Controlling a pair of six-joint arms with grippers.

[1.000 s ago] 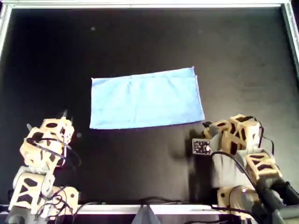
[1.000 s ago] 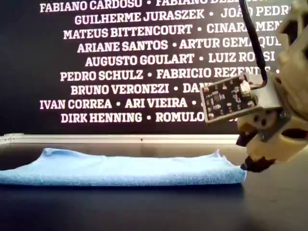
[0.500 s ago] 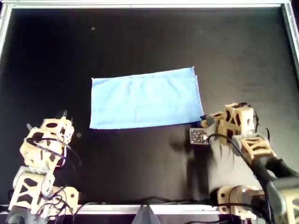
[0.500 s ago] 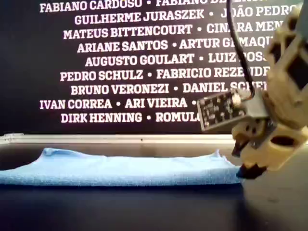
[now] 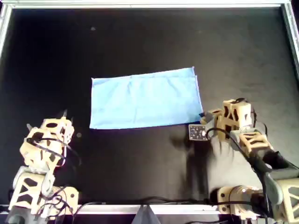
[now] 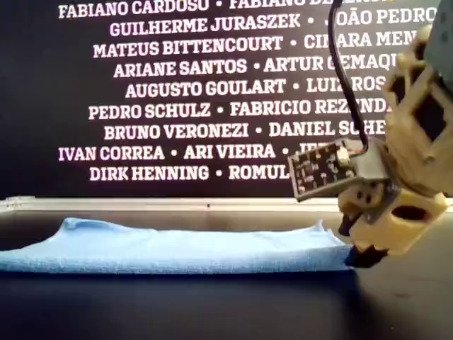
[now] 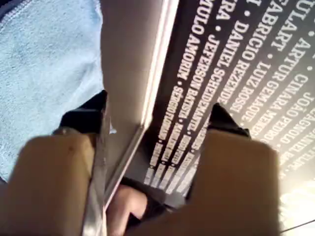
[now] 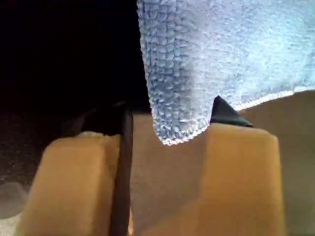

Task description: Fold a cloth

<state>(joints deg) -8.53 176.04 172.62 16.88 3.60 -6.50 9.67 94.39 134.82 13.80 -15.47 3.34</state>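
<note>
Dim black scene, overhead lighting, soft shadows; wrist views blurred close up.

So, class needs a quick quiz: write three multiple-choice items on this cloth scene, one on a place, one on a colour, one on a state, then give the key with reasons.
1. In the overhead view, which corner of the cloth is the right gripper at?
A. upper left
B. lower right
C. upper right

2. What colour is the cloth?
A. light blue
B. red
C. green

3. How do the right gripper's jaws stand?
A. shut on the cloth
B. open, with the cloth corner between them
C. shut on nothing

Key:
1 B, the overhead view shows the gripper tip at the cloth's lower right corner.
2 A, every view shows plain light blue fabric.
3 B, the right wrist view shows the cloth corner hanging in the gap between two spread fingers.
</note>
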